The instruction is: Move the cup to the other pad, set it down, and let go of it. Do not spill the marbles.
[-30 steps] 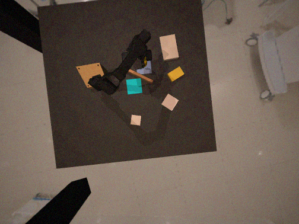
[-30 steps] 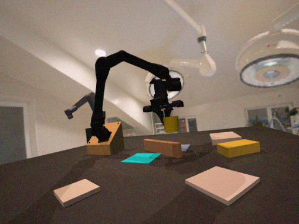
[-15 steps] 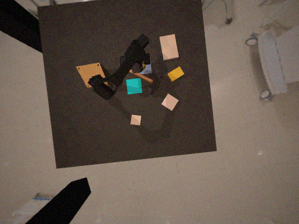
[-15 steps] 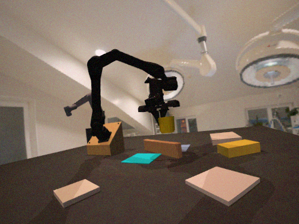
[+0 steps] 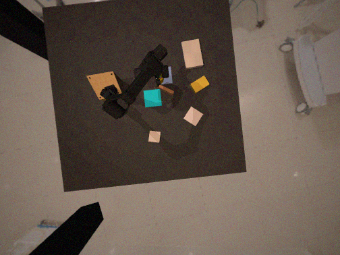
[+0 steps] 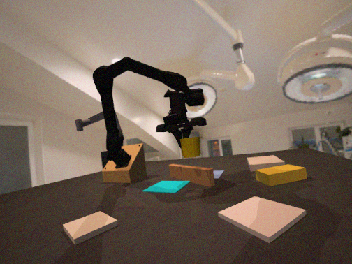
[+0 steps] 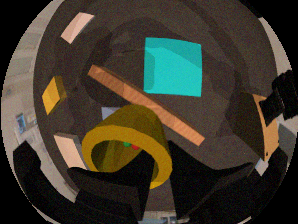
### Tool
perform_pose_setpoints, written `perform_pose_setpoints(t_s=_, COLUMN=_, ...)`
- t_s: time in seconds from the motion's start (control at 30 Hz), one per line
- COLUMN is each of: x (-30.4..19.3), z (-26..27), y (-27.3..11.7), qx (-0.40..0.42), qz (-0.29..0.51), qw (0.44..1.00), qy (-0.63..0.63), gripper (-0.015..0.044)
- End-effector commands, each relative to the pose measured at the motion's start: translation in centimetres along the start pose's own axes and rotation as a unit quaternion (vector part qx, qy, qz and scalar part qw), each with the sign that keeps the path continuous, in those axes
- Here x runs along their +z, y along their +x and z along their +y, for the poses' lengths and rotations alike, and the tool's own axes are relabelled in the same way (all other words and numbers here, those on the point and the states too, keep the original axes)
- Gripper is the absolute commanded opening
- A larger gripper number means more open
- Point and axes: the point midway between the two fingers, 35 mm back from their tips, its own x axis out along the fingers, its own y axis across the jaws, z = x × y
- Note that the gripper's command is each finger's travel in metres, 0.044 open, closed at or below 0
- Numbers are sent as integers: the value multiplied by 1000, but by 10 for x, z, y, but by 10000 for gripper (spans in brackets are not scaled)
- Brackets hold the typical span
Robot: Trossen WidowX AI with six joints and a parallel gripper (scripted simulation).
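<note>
The yellow cup [image 5: 161,79] [image 6: 191,147] [image 7: 145,119] hangs upright in the air, higher than the brown bar. My gripper [image 6: 182,140] [image 7: 160,144] is shut on its wall, with one finger inside the cup and one outside. A green marble [image 7: 127,144] and a red marble [image 7: 135,147] show inside the cup; the fingers hide part of the inside. The blue-grey pad [image 5: 168,77] [image 6: 218,174] [image 7: 108,113] lies below, near the cup in the top view. The teal pad [image 5: 152,98] [image 6: 167,186] [image 7: 172,72] lies bare beside the bar.
The brown bar [image 5: 166,89] [image 6: 191,174] [image 7: 170,119] stands between the pads. A yellow block [image 5: 200,84] [image 6: 281,174] and pale slabs [image 5: 192,54] [image 5: 193,116] [image 5: 154,136] lie around them. An orange sloped box [image 5: 101,81] [image 6: 120,174] stands by the arm's base.
</note>
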Motion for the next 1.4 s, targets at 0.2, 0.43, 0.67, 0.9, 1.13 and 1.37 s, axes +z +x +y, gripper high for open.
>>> perform_pose_setpoints(t_s=0.2, x=18, z=-11, y=0, qx=-1, qz=-5, qw=1000, qy=-4, gripper=0)
perform_pose_setpoints(t_s=0.43, x=29, z=-18, y=-1, qx=-2, qz=-5, qw=1000, qy=-4, gripper=0)
perform_pose_setpoints(t_s=0.67, x=41, z=-25, y=-1, qx=-2, qz=-5, qw=1000, qy=-4, gripper=0)
perform_pose_setpoints(t_s=0.9, x=52, z=-31, y=-1, qx=-2, qz=-5, qw=1000, qy=-4, gripper=0)
perform_pose_setpoints(t_s=1.13, x=63, z=-38, y=-2, qx=-2, qz=-6, qw=1000, qy=-4, gripper=0)
perform_pose_setpoints(t_s=1.37, x=74, z=-45, y=-2, qx=-3, qz=-6, qw=1000, qy=-5, gripper=0)
